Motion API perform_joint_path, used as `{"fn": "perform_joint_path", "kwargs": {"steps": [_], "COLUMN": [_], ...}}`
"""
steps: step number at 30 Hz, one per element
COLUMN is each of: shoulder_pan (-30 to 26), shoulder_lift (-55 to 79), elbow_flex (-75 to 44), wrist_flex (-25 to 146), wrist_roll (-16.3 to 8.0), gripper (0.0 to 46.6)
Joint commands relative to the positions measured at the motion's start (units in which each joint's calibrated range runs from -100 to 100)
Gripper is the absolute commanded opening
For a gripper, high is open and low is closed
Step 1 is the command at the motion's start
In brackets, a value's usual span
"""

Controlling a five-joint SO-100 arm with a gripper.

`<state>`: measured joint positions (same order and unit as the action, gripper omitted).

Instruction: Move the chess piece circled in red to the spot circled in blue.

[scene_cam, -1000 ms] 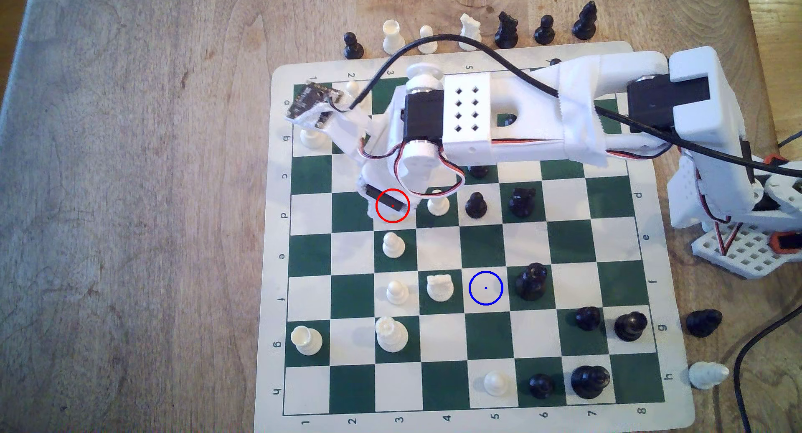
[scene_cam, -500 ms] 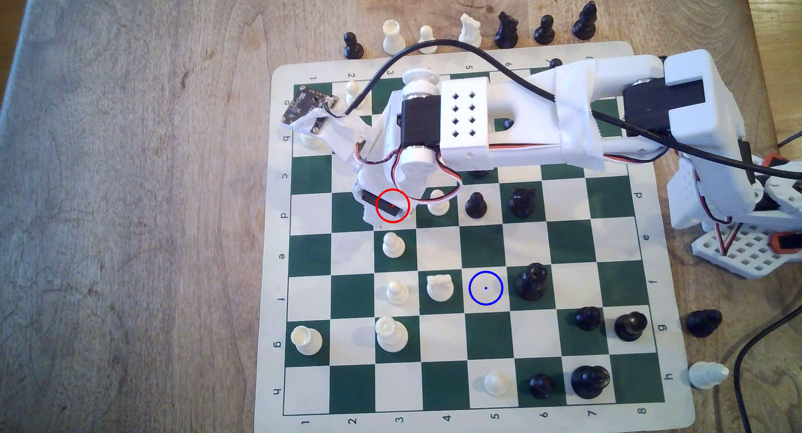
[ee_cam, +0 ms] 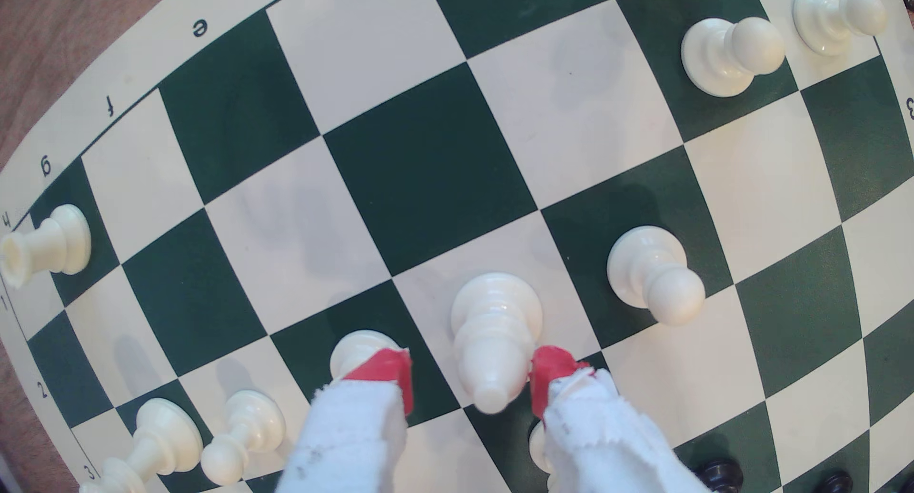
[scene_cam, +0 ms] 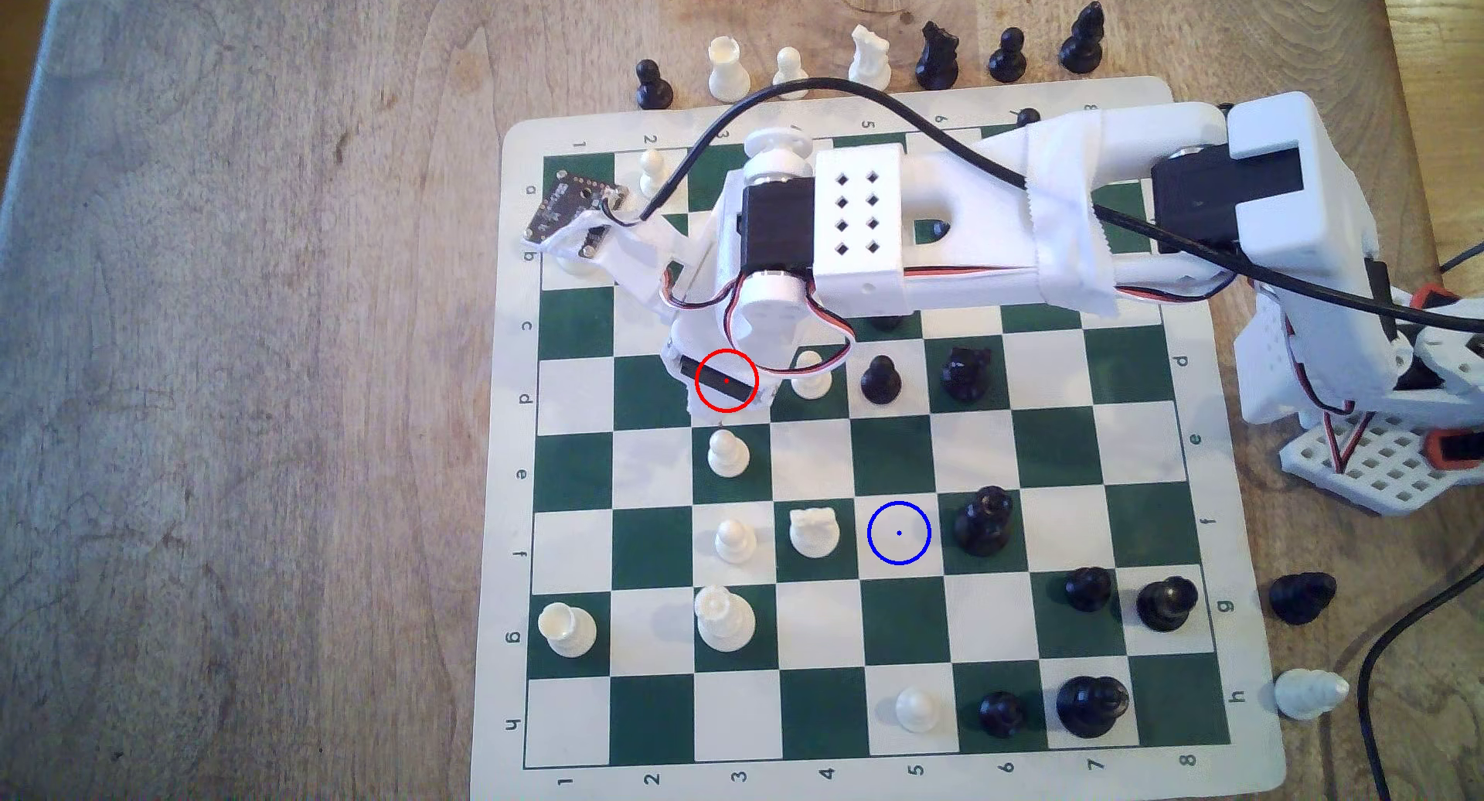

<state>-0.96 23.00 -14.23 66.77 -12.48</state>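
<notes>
The gripper (ee_cam: 470,374), its two red-tipped fingers (ee_cam: 390,369) apart, straddles the one chess piece (ee_cam: 494,325), one white pawn (ee_cam: 653,280) just beside it.

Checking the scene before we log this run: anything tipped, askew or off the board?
Nothing looks tipped: a white piece stands upright on the table, off the board's corner at the exterior view's right. Upright captured pieces stand along the far edge. The gripper straddles the chess piece, which stands upright; one red pad looks to touch it, the other stands clear.
</notes>
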Motion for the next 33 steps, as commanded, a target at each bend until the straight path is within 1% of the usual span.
{"fn": "perform_joint_path", "kwargs": {"steps": [1, 7, 10, 11, 12, 13, 21, 24, 28, 30, 31, 33], "shoulder_pan": [0.2, 0.1, 0.1, 0.1, 0.1, 0.1, 0.5, 1.5, 1.2, 0.2, -1.2, -3.0], "shoulder_lift": [-1.0, -0.9, -0.8, -0.8, -0.8, -0.8, -4.6, -11.0, -21.1, -25.3, -29.8, -34.8], "elbow_flex": [-4.3, -4.3, -4.1, -4.0, -3.9, -3.8, -2.4, -0.3, 3.6, 7.6, 13.6, 20.9], "wrist_flex": [0.2, -0.1, -0.1, -0.1, 0.0, 0.1, 0.2, -0.6, 1.2, 1.1, 0.2, -1.0], "wrist_roll": [0.1, 0.1, 0.1, 0.1, 0.2, 0.2, 0.2, 0.0, -0.1, 0.0, 0.1, 0.2], "gripper": [12.9, 11.3, 7.7, 5.2, 1.6, 0.5, 0.3, 0.3, 0.3, 0.3, 0.3, 0.3]}}
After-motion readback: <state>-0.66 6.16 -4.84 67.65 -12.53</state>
